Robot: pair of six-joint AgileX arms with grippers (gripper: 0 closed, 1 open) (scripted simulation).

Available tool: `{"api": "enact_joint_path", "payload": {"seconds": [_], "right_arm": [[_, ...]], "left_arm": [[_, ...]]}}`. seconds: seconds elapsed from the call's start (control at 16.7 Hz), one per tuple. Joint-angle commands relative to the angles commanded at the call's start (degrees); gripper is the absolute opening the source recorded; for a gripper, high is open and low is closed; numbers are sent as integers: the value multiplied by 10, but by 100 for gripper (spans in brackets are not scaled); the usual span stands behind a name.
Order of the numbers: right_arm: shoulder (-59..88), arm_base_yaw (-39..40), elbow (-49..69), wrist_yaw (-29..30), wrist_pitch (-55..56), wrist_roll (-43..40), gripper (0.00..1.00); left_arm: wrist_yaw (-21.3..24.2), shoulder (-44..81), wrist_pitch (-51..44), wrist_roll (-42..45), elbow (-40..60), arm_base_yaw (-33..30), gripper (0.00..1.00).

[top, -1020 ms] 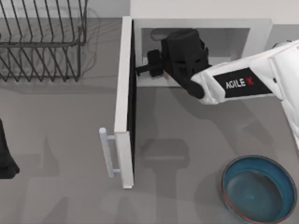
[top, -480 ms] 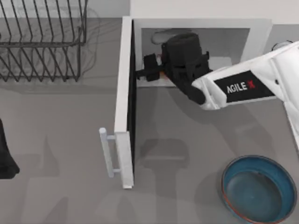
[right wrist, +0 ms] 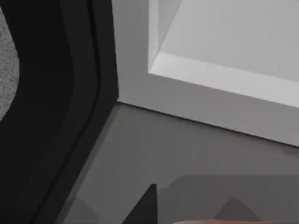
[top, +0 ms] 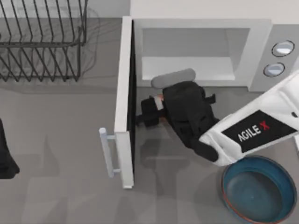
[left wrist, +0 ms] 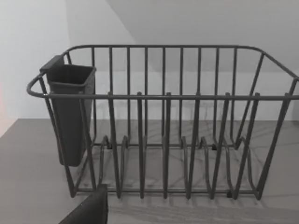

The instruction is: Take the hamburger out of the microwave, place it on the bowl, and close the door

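While the door (top: 125, 107) stands open, right end effector (top: 150, 112) outside microwave (top: 196, 46), clamped on hamburger (top: 160, 98), arm lettered AGILE X

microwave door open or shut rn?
Open. The door stands swung out from the microwave, its cavity exposed. The right gripper is just outside the cavity, beside the door's dark inner face.

The right pincer (top: 148, 112) has pulled back out of the microwave (top: 205, 28) cavity — now over the counter (top: 60, 140) beside the open door (top: 125, 102), an orange sliver of hamburger (top: 160, 97) at its fingers.
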Motion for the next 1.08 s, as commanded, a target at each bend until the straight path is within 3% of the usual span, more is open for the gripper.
{"api": "enact_joint_path", "payload": {"seconds": [0.3,0.66,1.08], "right_arm": [[-67,52,-126,45,59,26,0],[-71,52,-133,47,62,28,0],[-163,52,-103,46,-54,28,0]], "left_arm": [[0,0,0,0,0,0,100],[0,0,0,0,0,0,100],[0,0,0,0,0,0,100]]}}
